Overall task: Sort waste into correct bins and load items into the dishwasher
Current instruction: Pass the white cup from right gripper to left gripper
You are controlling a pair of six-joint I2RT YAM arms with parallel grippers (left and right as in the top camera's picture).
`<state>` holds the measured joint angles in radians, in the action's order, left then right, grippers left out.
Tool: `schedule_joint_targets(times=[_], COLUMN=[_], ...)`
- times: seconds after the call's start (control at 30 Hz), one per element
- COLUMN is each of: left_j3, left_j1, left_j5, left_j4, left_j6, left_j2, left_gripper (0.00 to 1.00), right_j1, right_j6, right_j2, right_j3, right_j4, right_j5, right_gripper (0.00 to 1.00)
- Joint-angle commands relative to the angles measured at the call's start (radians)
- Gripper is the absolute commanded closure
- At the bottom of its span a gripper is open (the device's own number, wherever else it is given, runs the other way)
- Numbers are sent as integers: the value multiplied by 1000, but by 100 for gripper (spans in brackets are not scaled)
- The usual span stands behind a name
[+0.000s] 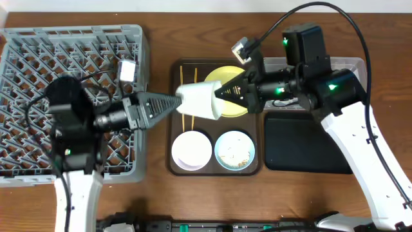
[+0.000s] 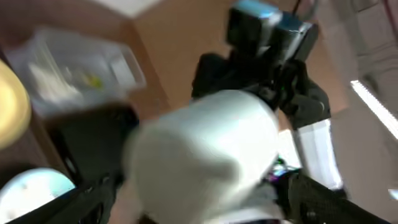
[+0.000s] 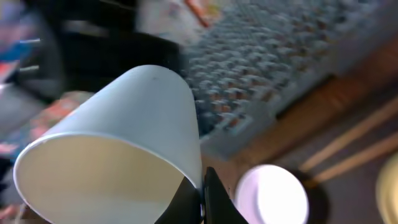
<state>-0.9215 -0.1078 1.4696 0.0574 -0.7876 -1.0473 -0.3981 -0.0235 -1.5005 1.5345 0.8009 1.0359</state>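
A white paper cup (image 1: 199, 101) hangs on its side above the brown serving tray (image 1: 172, 122). My right gripper (image 1: 222, 92) is shut on the cup's rim (image 3: 198, 163), one finger inside and one outside. My left gripper (image 1: 175, 103) comes from the left with its jaws wide around the cup's closed end (image 2: 205, 155). Blur hides whether its fingers (image 2: 93, 199) touch the cup. On the tray are the yellow plate (image 1: 226, 75), two chopsticks (image 1: 186, 74), a white-pinkish bowl (image 1: 191, 150) and a light blue bowl (image 1: 234, 150) holding crumbs. The grey dishwasher rack (image 1: 38, 51) stands at the left.
The clear tub (image 1: 351, 65) sits at the back right, partly under my right arm, with the shallow black tray (image 1: 302, 142) in front of it. Both arms meet over the serving tray's middle. Bare wooden table runs just in front of the trays.
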Motion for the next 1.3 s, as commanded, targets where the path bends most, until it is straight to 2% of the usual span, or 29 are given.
schedule_joint_targets(times=[0.0, 0.33, 0.53, 0.7, 0.93, 1.03, 1.07, 1.13, 1.27], left_j3=[-5, -5, -5, -5, -5, -5, -5, -5, -5], left_j1=[-4, 50, 76, 77, 76, 76, 76, 76, 75], left_j5=[104, 103, 103, 103, 103, 103, 103, 104, 103], left_j4=[-2, -3, -21, -21, -21, -22, -22, -44, -115], left_j6=[-53, -90, -90, -90, -89, -85, -85, -77, -40], left_j2=[5, 60, 95, 95, 95, 95, 95, 95, 94], left_gripper=[11, 11, 21, 27, 28, 35, 36, 42, 44], right_j1=[4, -65, -152, -157, -131, -130, -130, -129, -98], right_j6=[50, 33, -25, -28, -32, -31, -31, -31, -24], right_j2=[10, 8, 8, 8, 8, 8, 8, 8, 12], right_j3=[10, 10, 10, 10, 10, 10, 10, 10, 10], right_j4=[-22, -86, -119, -114, -97, -78, -75, -72, -45], right_j5=[174, 86, -61, -67, -67, -67, -67, -68, -103], right_gripper=[99, 99, 99, 99, 99, 99, 96, 78, 65])
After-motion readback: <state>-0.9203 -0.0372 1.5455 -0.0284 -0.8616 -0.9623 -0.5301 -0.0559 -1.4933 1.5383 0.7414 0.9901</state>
